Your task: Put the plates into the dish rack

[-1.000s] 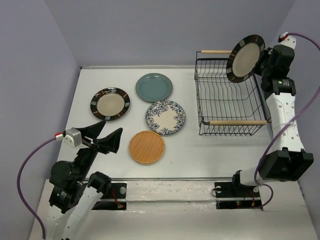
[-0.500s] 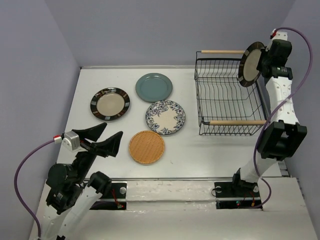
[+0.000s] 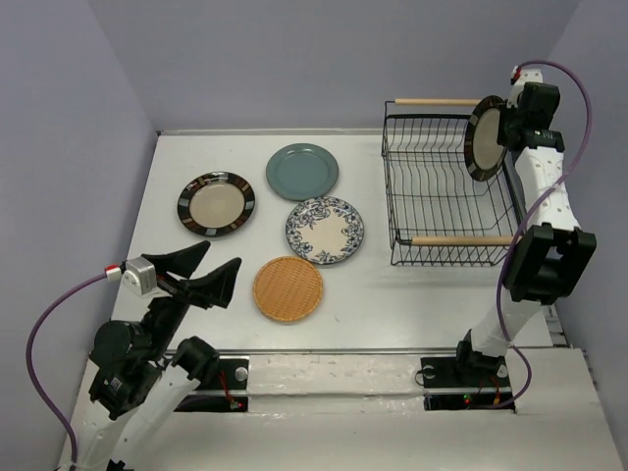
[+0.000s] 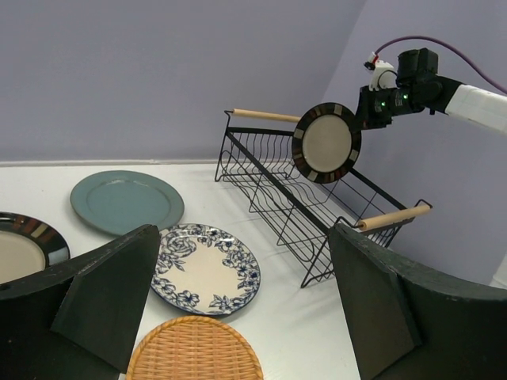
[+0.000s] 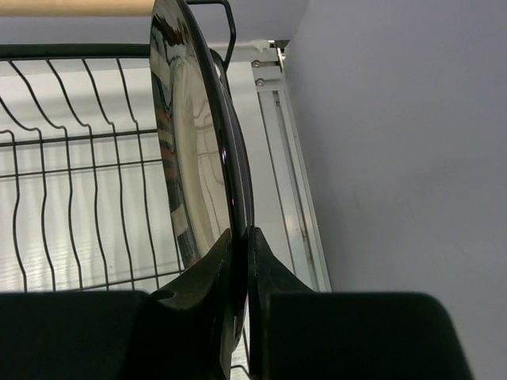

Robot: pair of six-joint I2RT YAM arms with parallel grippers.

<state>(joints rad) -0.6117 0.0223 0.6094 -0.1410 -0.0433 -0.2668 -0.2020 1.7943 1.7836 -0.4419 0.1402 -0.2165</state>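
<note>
At the far right end of the dish rack (image 3: 451, 253), the right gripper (image 3: 506, 130) pinches a striped-rim plate (image 3: 485, 138) by its edge, one finger pressed on each face. The plate is held on edge, nearly upright, above the rack beside the right end of the far wooden handle (image 3: 424, 101) (contact between its lower rim and the wires: cannot tell).

The left gripper (image 3: 206, 267) hangs over the near left of the table (image 3: 392, 294), fingers spread wide, holding nothing.

Four plates lie flat on the table, left of the rack:
- second striped-rim plate (image 3: 216, 203), far left
- teal plate (image 3: 302, 172), farthest
- floral plate (image 3: 325, 230), middle
- woven plate (image 3: 288, 288), nearest
</note>
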